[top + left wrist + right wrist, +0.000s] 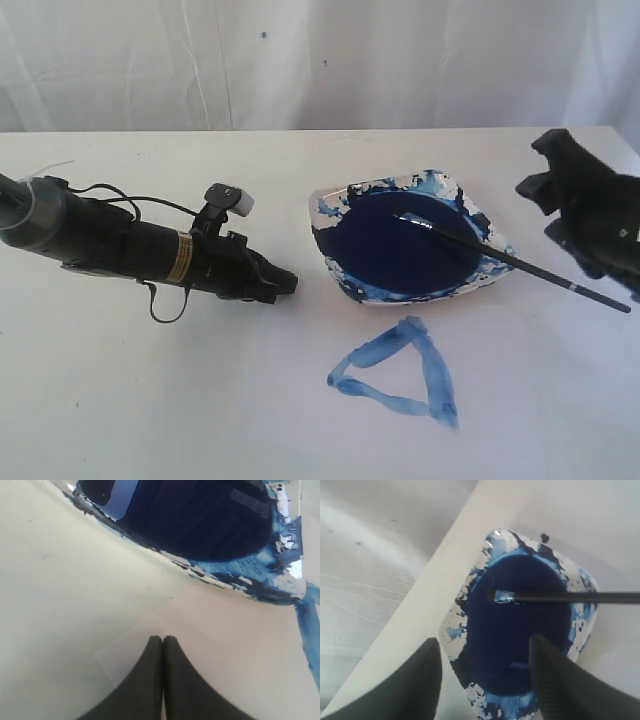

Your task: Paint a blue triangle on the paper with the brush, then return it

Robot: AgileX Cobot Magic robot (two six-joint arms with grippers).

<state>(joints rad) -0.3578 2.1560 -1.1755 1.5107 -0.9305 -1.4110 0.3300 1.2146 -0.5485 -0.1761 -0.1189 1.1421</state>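
The blue triangle [400,372] is a streaky hollow outline on the white paper [200,400], just in front of the dish [495,262]. The black brush [520,264] lies free across the dish, its bristle tip [501,596] in the dark navy paint pool [400,245] and its handle sticking out over the right rim. My right gripper [485,645] hovers open to the right of the dish and holds nothing; the brush [575,597] lies beyond its fingers. In the exterior view, the right gripper [546,172] is at the right edge, above the handle's end. My left gripper [162,639] hovers shut and empty above the paper [225,630], left of the dish [280,587].
A wrinkled white curtain [300,60] hangs behind the table. The left arm [130,240] lies low across the left half of the table. One stroke of the triangle [309,630] shows beside the dish in the left wrist view.
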